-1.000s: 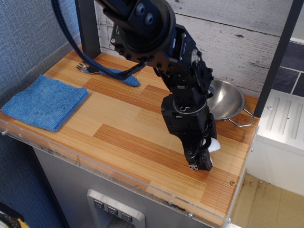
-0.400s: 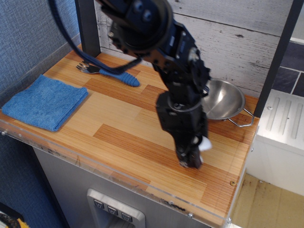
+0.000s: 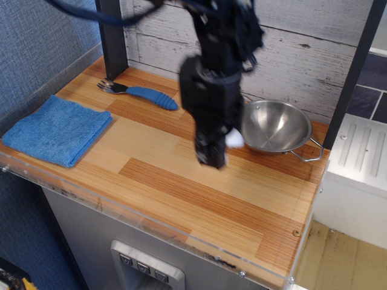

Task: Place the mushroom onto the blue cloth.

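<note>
My black gripper (image 3: 213, 156) hangs above the middle of the wooden table, lifted off the surface. It is shut on the small white mushroom (image 3: 234, 139), which shows as a white lump at the right side of the fingers. The blue cloth (image 3: 57, 130) lies flat and folded at the table's front left corner, well to the left of the gripper. The image of the arm is motion-blurred.
A steel bowl (image 3: 276, 125) with a wire handle sits at the back right, just right of the gripper. A blue ribbed-handled utensil (image 3: 140, 93) lies at the back left. A dark post (image 3: 113, 36) stands at the back left corner. The table edge (image 3: 151, 226) runs along the front.
The gripper has risen from the table's front right and moved left and back toward the middle, carrying the mushroom with it.
</note>
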Controlling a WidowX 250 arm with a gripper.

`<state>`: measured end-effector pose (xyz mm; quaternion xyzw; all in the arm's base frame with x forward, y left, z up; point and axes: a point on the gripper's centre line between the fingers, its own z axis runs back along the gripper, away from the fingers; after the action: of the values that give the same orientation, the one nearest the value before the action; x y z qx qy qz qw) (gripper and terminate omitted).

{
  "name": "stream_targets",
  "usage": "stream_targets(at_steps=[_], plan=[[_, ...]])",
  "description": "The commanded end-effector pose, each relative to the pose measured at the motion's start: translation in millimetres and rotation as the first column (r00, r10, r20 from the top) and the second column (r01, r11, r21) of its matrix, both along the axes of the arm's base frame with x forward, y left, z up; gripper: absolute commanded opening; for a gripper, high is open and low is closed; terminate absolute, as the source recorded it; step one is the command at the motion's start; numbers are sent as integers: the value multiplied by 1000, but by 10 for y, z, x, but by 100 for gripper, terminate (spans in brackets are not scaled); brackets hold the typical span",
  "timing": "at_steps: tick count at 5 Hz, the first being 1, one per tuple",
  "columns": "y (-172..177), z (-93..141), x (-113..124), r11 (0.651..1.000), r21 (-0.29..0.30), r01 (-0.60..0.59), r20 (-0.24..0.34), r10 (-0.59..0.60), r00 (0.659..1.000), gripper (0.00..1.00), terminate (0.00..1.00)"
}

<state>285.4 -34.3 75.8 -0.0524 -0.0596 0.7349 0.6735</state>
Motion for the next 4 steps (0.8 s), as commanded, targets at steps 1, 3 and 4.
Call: stream_targets(at_steps=[1, 3, 4], plan=[[636, 374, -50, 997, 34, -71, 65, 68, 996, 0, 0], [1341, 390, -110, 982, 100, -161, 54, 156, 986, 0, 0], [1653, 358, -180, 968, 146, -205, 37, 202, 979, 0, 0]])
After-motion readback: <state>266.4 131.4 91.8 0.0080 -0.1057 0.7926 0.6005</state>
